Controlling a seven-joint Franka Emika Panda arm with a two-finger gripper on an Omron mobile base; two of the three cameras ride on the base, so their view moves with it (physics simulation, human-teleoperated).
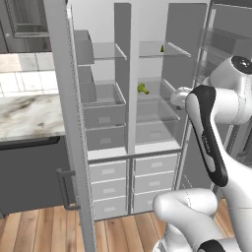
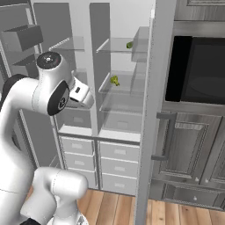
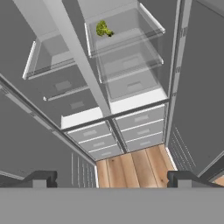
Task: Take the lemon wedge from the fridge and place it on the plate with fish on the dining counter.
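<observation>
The fridge (image 1: 129, 123) stands with both doors swung open, showing glass shelves and grey drawers. A small, knobbly yellow-green clump lies on the middle glass shelf of the right compartment. My gripper (image 3: 113, 179) hangs in front of the fridge, well short of that shelf and pointing down past it towards the lower drawers. It is open, its two dark fingertips (image 3: 41, 177) far apart with nothing between them. The hand (image 2: 82, 96) sits level with the middle shelves. The plate, the fish and the dining counter are out of view.
A small green item (image 1: 162, 48) (image 2: 129, 45) lies on the top glass shelf. The open fridge doors (image 1: 69, 123) (image 2: 154, 110) flank the arm on both sides. A tile-backed marble worktop (image 1: 29, 115) is on the left, a dark oven (image 2: 197, 70) on the right.
</observation>
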